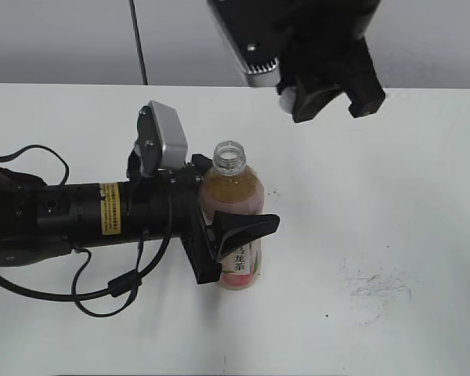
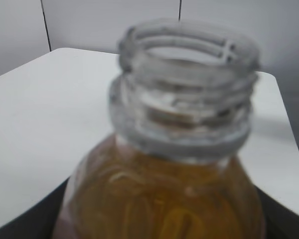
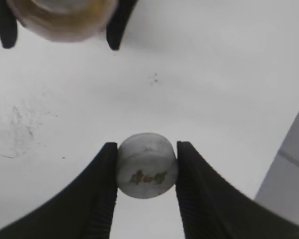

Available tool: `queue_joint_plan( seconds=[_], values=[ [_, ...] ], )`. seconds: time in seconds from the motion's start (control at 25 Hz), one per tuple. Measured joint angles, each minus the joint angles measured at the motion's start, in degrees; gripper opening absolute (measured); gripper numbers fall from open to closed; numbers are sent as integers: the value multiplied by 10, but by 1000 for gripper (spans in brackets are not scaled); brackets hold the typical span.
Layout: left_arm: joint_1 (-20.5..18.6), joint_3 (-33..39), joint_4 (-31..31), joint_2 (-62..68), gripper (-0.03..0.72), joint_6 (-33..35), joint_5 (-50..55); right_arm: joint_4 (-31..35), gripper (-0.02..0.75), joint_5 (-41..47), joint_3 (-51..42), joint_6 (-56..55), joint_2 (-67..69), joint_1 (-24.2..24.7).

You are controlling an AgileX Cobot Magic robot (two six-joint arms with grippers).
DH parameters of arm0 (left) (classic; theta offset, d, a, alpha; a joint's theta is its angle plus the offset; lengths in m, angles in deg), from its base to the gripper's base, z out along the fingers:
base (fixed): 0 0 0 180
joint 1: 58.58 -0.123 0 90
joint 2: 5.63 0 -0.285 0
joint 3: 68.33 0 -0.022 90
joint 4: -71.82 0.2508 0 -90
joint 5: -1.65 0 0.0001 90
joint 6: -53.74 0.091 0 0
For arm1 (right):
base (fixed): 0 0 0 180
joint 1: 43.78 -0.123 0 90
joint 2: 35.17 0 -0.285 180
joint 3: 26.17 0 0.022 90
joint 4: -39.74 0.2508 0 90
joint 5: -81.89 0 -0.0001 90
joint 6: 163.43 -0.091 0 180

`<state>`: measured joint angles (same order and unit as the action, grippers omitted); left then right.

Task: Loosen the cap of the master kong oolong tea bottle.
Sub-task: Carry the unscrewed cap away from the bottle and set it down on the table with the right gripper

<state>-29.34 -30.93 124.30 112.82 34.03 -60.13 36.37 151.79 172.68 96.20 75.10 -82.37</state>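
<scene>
— White cap (image 3: 147,167), ribbed, with a small mark on top: where is it?
— Off the bottle, clamped between the right pincer's (image 3: 147,172) black fingers (image 3: 102,194), high above the counter (image 1: 360,196).
— And the master kong oolong tea bottle (image 1: 233,211)?
— Upright on the counter, its threaded neck bare, amber tea up to the shoulder. The left pincer (image 1: 231,235) reaches in from the left and clamps the body around the label.
— Anything else nearby?
— Dark scuff marks (image 1: 376,283) on the counter to the bottle's right, well apart from it
</scene>
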Motion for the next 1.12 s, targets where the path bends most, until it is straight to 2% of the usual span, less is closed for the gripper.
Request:
queue_joint_plan(
  seconds=[0.32,0.48,0.64,0.92,1.04,1.12],
  values=[
    [0,0,-1,0,447,0,0,27,272,0,-57,-321,43,134],
    [0,0,-14,0,447,-3,1,37,272,-2,-117,-473,75,181],
    [0,0,-30,1,447,-6,4,39,272,-25,-216,-534,80,193],
    [1,0,-50,2,447,-8,7,41,272,-181,-321,-598,80,193],
    [1,0,-54,2,447,-8,7,41,307,-193,-329,-600,85,193],
    [1,0,-56,2,447,-8,7,41,370,-195,-331,-600,94,193]
  ],
)
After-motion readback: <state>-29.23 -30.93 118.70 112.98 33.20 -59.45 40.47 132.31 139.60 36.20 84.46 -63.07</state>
